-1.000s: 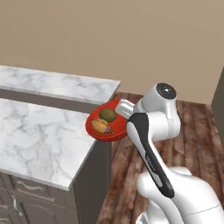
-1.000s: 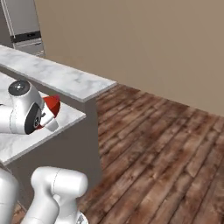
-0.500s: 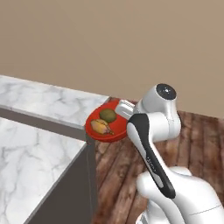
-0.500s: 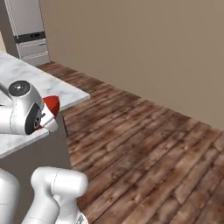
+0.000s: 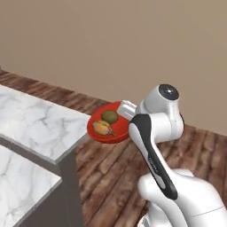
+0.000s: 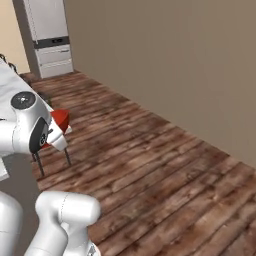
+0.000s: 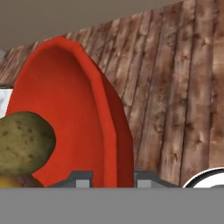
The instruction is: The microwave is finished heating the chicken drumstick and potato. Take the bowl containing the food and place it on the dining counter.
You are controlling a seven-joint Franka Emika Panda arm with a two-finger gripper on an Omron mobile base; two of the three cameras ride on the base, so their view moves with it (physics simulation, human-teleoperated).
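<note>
The red bowl (image 5: 116, 135) hangs in the air beyond the corner of the dining counter (image 5: 40, 122), above wooden floor. In it lie the olive-brown potato (image 5: 109, 116) and the yellow-orange chicken drumstick (image 5: 102, 128). My gripper (image 5: 126, 114) is shut on the bowl's right rim. In the hand view the bowl (image 7: 74, 109) stands edge-on with its rim pinched between the finger tips of my gripper (image 7: 107, 178); the potato (image 7: 24, 142) lies at left and a bit of the drumstick (image 7: 8, 182) below it. From the right, the bowl (image 6: 61, 119) peeks past my wrist. The microwave is out of view.
A lower marble top (image 5: 17, 186) sits in front of the dining counter at bottom left. Dark stool legs (image 6: 38, 164) stand on the floor under my hand. A grey fridge (image 6: 47, 37) stands at the far wall. Wooden floor (image 6: 160, 165) stretches to the right.
The whole picture has shifted as the base turns: the counters slid left and more floor shows. The bowl stays in my shut gripper, in the same place relative to the arm.
</note>
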